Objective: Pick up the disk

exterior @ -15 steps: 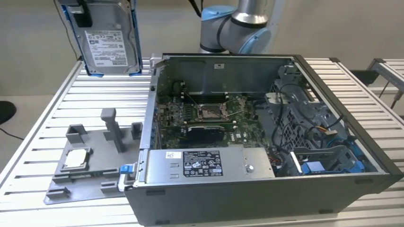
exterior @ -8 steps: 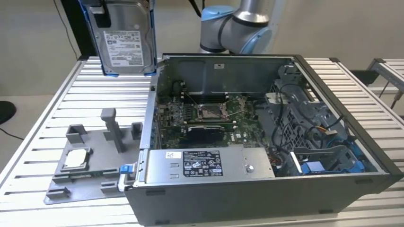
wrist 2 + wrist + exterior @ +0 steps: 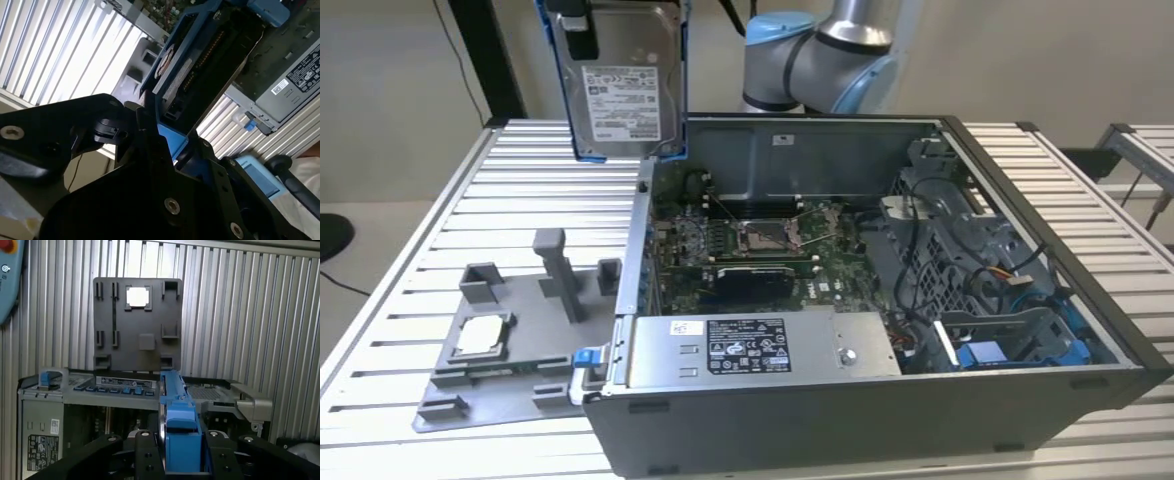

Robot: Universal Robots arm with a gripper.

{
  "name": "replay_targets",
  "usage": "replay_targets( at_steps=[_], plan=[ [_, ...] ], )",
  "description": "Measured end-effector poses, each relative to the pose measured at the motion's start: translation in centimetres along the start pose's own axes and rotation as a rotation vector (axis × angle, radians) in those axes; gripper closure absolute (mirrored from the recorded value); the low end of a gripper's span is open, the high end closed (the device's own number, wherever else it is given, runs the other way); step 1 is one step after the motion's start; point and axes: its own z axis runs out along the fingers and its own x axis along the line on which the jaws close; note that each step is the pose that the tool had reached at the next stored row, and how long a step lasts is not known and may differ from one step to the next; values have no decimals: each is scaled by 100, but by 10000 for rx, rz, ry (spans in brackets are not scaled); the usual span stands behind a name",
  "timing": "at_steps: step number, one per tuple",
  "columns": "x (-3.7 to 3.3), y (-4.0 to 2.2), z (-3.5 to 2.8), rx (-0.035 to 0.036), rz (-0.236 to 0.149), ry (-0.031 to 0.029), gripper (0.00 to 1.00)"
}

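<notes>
The disk, a silver hard drive with a white label in a blue plastic frame, hangs upright in the air above the slatted table, behind the back left corner of the open computer case in the exterior view. A black finger presses on its upper face there. In the first wrist view my gripper is shut on the disk, seen edge-on, with a black finger on each side. The second wrist view shows the disk sticking out beyond the black gripper body.
An open computer case with motherboard, cables and a long grey box stands mid-table. At the exterior view's left lies a grey fixture plate holding a small silver chip. The arm's base rises behind the case.
</notes>
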Motion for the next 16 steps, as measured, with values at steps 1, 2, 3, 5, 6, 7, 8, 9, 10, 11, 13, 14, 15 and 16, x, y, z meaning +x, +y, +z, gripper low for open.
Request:
replay_targets(
  at_steps=[1, 2, 3, 5, 6, 7, 8, 9, 10, 11, 13, 14, 15, 16],
  plan=[
    [6, -45, 0, -8, 0, 0, 100],
    [12, -91, 1, -16, 0, -1, 100],
    [18, -136, 2, -23, -1, -2, 100],
    [30, -226, 2, -39, 1, -2, 100],
    [37, -271, 3, -46, 0, -3, 100],
    [43, -317, 3, -53, 0, -4, 100],
    [49, -361, 4, -61, 2, -5, 100],
    [55, -407, 4, -69, 1, -5, 100],
    [61, -452, 5, -76, 1, -6, 100],
    [66, -497, 5, -81, 1, -6, 100],
    [77, -581, 6, -92, 2, -6, 100],
    [85, -621, 6, -97, 2, -6, 100],
    [94, -662, 7, -101, 2, -7, 100],
    [105, -701, 7, -106, 3, -7, 100]
  ],
)
